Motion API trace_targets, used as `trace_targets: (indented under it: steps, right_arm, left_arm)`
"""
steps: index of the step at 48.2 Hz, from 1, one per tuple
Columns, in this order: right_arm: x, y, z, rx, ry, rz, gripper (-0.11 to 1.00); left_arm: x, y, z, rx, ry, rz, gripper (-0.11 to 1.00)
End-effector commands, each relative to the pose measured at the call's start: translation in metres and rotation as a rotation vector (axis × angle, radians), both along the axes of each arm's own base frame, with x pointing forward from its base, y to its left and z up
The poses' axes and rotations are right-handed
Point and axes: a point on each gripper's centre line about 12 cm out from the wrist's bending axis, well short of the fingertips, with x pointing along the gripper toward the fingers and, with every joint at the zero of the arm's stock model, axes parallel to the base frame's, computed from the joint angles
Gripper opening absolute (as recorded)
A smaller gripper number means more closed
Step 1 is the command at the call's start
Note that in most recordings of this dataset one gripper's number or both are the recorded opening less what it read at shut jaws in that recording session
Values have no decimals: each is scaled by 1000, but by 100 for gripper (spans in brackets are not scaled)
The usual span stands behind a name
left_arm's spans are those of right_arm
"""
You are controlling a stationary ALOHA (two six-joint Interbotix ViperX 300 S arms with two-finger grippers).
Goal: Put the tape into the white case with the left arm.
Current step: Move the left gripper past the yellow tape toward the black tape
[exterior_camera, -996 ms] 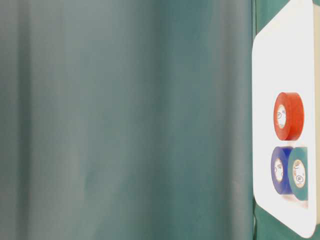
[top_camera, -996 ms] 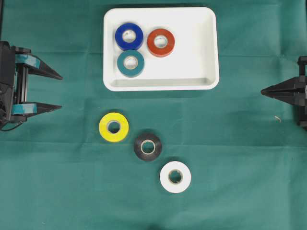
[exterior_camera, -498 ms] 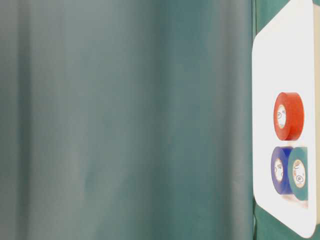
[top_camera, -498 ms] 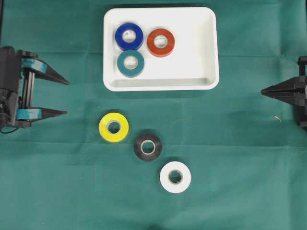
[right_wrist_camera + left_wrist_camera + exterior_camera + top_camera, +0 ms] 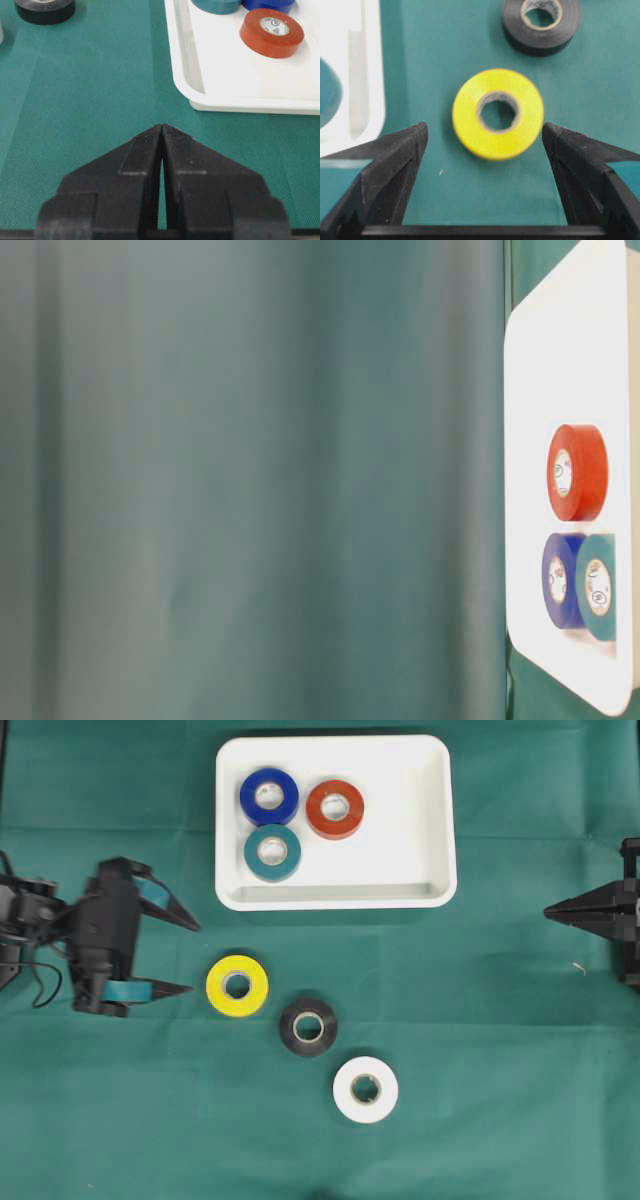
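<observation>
- Covering the whole table, a green cloth (image 5: 500, 1120).
- Left gripper (image 5: 192, 958) spread wide, nothing held; yellow tape (image 5: 237, 985) flat just ahead of the tips, not touching.
- White case (image 5: 440, 820) beyond, three rolls inside.
- Right gripper (image 5: 548, 910) pinched together, well apart.

Lab bench: green cloth (image 5: 500, 1100), two robot arms

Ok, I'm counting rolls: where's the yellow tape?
Overhead view: the yellow tape lies on the cloth, left of the black tape, below the white case.
</observation>
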Motion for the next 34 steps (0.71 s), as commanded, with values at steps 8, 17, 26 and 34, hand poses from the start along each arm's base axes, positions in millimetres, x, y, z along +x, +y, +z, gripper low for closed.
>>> trace_targets:
  steps: [8,17,26,34]
  right_arm:
    - [2,0,5,-4,-17,0,-9]
    - [2,0,4,-4,-15,0,-9]
    - [2,0,4,-4,-15,0,-9]
    - [2,0,4,-4,-14,0,-9]
  left_arm:
    - [37,-17,6,-1,-5,-41,92]
    - [57,-32,0,2,20,-76,92]
    - [78,-45,-4,4,32,-100,92]
    - [92,-49,-10,5,49,-104,92]
